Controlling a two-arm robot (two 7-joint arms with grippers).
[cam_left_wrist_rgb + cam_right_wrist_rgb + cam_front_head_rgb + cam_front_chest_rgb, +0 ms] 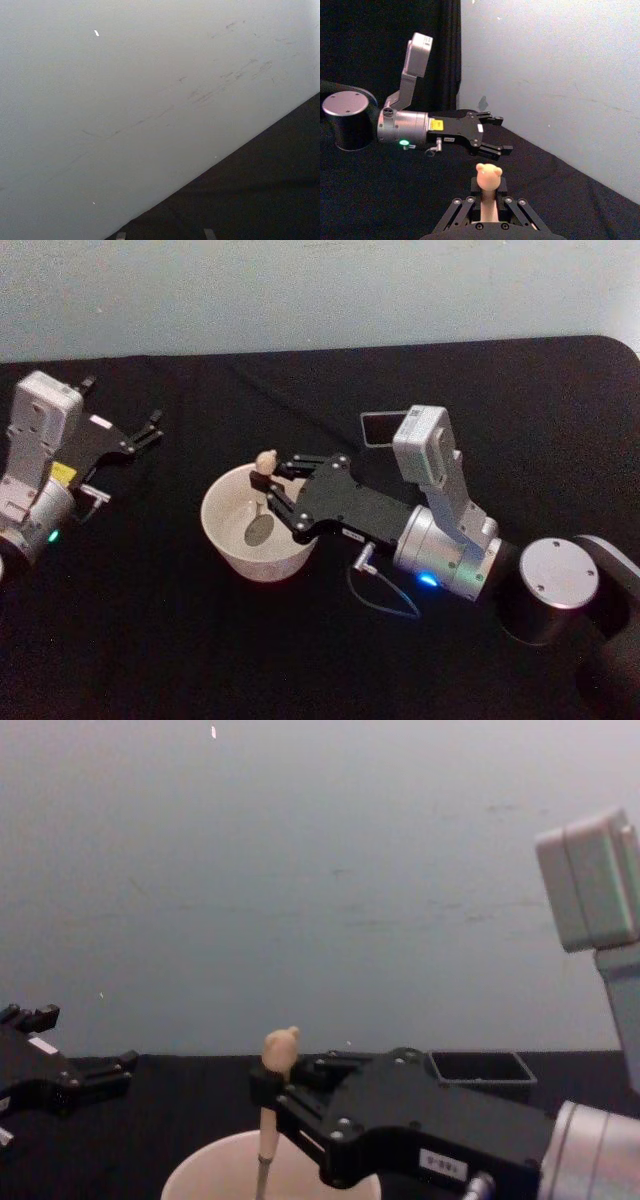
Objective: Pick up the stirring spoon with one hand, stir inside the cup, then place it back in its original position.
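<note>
Right end effector [280,483] clamps slim stirring spoon [258,528] inside smooth round cup [260,565]; left end effector [152,430] idles spread.

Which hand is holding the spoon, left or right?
The right hand, shut on the spoon standing in the cup; the left hand is open and empty, off to the left.

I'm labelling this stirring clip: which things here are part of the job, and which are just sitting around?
In the job: stirring spoon, clamped in the right gripper; cup, with the spoon's bowl inside.
Lying about: dark square holder behind the right arm; left gripper, open, parked at left.
</note>
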